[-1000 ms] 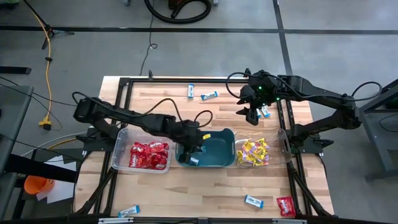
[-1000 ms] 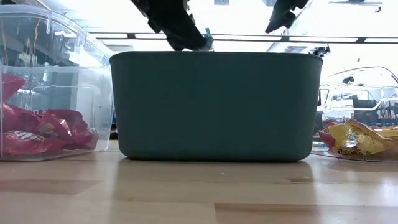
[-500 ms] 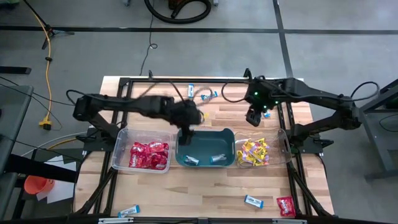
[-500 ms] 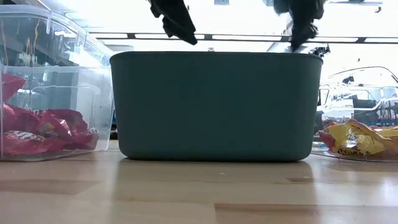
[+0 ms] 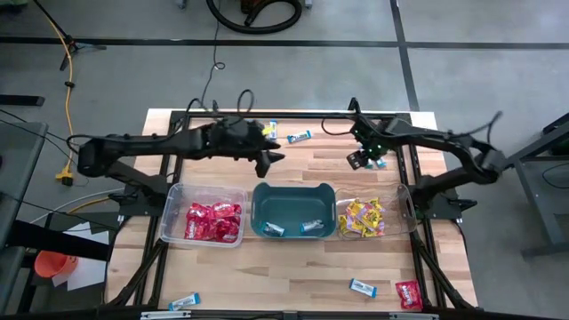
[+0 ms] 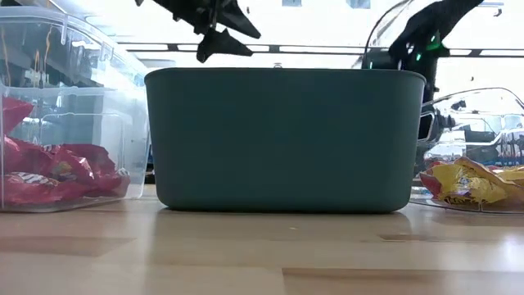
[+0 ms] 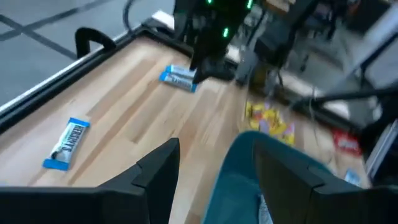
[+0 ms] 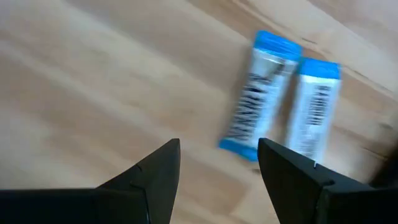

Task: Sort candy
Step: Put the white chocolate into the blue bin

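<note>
The teal tub stands between a clear bin of red candy and a clear bin of yellow candy. Two blue-and-white candy packets lie on the tub's floor. My left gripper hangs open and empty above the table just beyond the tub's far rim. My right gripper is open and points down, low over the far right of the table. Just past its fingertips, two blue-and-white packets lie side by side flat on the wood.
More blue-and-white packets lie at the far edge and near the front edge. A red packet lies at the front right. The black frame rails run along the table's sides.
My left gripper has opened and let a blue-and-white packet fall into the teal tub. It then rose and swung toward the table's far edge. My right gripper has sunk toward the two blue-and-white packets at the far right, tipping until it points down.
</note>
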Action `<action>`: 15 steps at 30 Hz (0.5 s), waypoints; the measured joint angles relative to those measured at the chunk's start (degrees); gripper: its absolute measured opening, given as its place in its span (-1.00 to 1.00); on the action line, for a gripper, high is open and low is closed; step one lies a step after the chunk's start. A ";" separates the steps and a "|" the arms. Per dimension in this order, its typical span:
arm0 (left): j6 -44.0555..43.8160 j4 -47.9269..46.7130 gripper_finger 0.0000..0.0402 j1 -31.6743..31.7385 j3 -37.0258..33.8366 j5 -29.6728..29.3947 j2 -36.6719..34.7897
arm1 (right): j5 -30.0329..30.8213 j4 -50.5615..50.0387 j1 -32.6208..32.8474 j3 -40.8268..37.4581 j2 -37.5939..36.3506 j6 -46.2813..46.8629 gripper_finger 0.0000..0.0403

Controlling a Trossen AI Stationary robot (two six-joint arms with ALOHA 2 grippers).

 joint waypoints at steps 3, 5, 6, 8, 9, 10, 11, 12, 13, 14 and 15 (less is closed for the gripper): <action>-3.96 2.74 -0.05 -0.11 -4.26 -1.98 -3.02 | 5.58 0.12 -1.64 0.09 4.73 -1.43 0.05; -5.53 3.50 -0.05 -0.32 -5.76 -3.20 -4.37 | 6.91 2.32 -2.40 0.13 6.89 -1.12 0.05; -6.04 3.04 -0.05 -0.42 -6.10 -3.77 -4.80 | 6.62 4.06 -2.65 0.19 8.03 -0.79 0.05; -6.35 3.59 -0.05 -0.76 -6.51 -4.49 -5.27 | 5.68 6.18 -3.01 0.22 9.93 -0.57 0.05; -6.40 3.53 -0.05 -0.94 -6.51 -4.82 -5.44 | 5.67 6.97 -3.08 0.24 11.02 -0.15 0.05; -6.41 3.63 -0.05 -1.08 -6.51 -5.10 -5.55 | 5.95 7.44 -3.08 0.24 12.14 0.16 0.05; -6.39 3.61 -0.05 -1.31 -6.51 -5.51 -5.62 | 6.84 7.27 -3.08 0.24 13.13 0.29 0.05; -6.40 3.60 -0.05 -1.45 -6.51 -5.81 -5.62 | 8.16 7.14 -3.08 0.24 14.09 0.29 0.05; -6.35 3.59 -0.05 -1.57 -6.51 -6.17 -5.62 | 8.78 7.12 -3.08 0.25 15.01 0.30 0.05; -5.96 3.55 -0.05 -1.63 -6.51 -6.81 -5.62 | 9.16 7.22 -3.07 0.47 15.56 0.29 0.05; -5.42 3.57 -0.05 -1.67 -6.51 -7.82 -5.62 | 9.15 7.25 -3.02 0.53 16.19 0.38 0.05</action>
